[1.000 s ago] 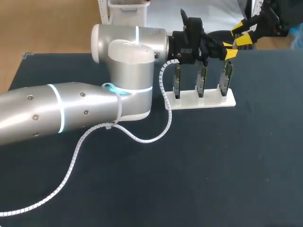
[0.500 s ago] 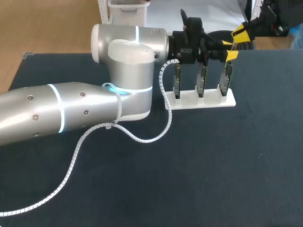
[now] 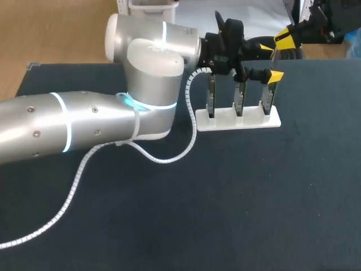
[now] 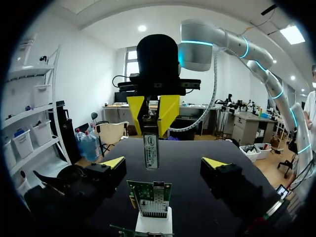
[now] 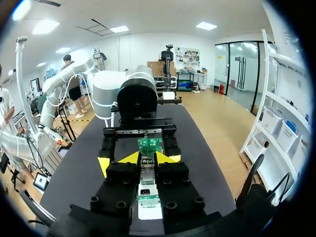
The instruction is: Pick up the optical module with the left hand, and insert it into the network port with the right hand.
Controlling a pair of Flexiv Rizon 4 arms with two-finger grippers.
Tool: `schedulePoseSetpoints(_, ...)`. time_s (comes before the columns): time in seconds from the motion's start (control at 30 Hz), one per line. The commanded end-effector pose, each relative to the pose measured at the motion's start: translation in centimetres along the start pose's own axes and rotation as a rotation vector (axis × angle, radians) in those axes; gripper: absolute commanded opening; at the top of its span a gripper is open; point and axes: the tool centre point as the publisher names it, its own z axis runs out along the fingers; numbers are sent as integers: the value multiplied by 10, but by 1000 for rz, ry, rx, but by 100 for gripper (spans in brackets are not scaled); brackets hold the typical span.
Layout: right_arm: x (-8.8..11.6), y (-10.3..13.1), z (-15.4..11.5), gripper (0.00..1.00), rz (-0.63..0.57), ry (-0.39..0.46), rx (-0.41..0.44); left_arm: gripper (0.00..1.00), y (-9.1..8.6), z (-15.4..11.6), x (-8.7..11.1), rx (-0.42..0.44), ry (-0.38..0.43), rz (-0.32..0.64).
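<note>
Near the rack (image 3: 237,119), my right gripper (image 4: 151,106) pinches the module (image 4: 151,148) upright; the left wrist view shows it plainly, the head view does not. My left gripper (image 4: 164,165) gapes wide, holding nothing.

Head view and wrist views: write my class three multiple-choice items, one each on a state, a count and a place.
1. The left pincer is: A open; B shut tight; C out of sight.
2. Cards in the white stand: A two; B three; C five.
3. The optical module is: A lying beside the stand; B plugged into a card; C held in the right pincer, above a card.
Answers: 1A, its yellow tips stand wide apart; 2B, three stand upright; 3C, both fingers clamp it, gap beneath.
</note>
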Motion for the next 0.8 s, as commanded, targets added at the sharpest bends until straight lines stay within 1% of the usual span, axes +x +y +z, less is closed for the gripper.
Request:
schedulePoseSetpoints(0.03, 0, 4, 1, 0, -2, -3, 16, 100, 2, -8, -3, 10, 91, 3)
schedulePoseSetpoints(0.17, 0, 3, 2, 0, -1, -9, 25, 100, 2, -11, 7, 22, 176, 16)
schedulePoseSetpoints(0.23, -1, 2, 2, 0, -2, -13, 31, 100, 3, -14, 12, 20, 195, 8)
schedulePoseSetpoints(0.4, -2, 1, 2, 0, 0, -15, 36, 100, 2, -18, 20, 23, 270, 10)
schedulePoseSetpoints(0.63, -2, -1, 3, 0, 0, -18, 42, 100, 3, -15, 22, 43, 311, 20)
schedulePoseSetpoints(0.8, -2, -1, 3, 0, 3, -18, 42, 100, -1, -11, 25, 60, 345, 28)
